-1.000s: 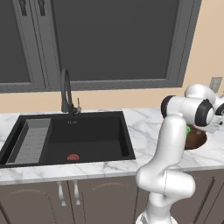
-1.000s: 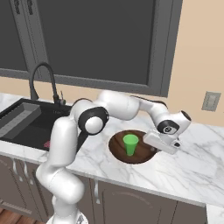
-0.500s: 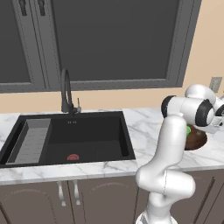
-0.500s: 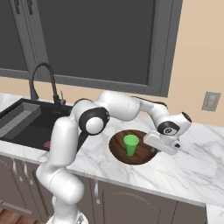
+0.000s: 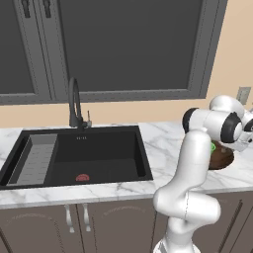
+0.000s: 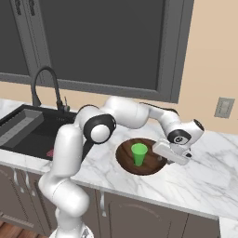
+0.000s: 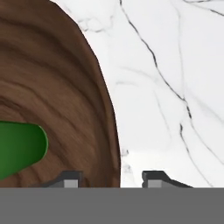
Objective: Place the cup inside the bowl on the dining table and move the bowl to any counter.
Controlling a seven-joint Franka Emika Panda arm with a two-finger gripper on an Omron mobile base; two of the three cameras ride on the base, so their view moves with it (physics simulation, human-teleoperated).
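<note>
Bowl (image 6: pixel 139 165) sits on the counter (image 6: pixel 204 181) near its front edge, right of the sink (image 5: pixel 79 158) — the spot the task allows. Inside it the cup (image 6: pixel 138 154) stands upright, so both travel together. The gripper (image 7: pixel 109 180) straddles the bowl's rim, fingers apart — whether it presses the wood I cannot tell.
</note>
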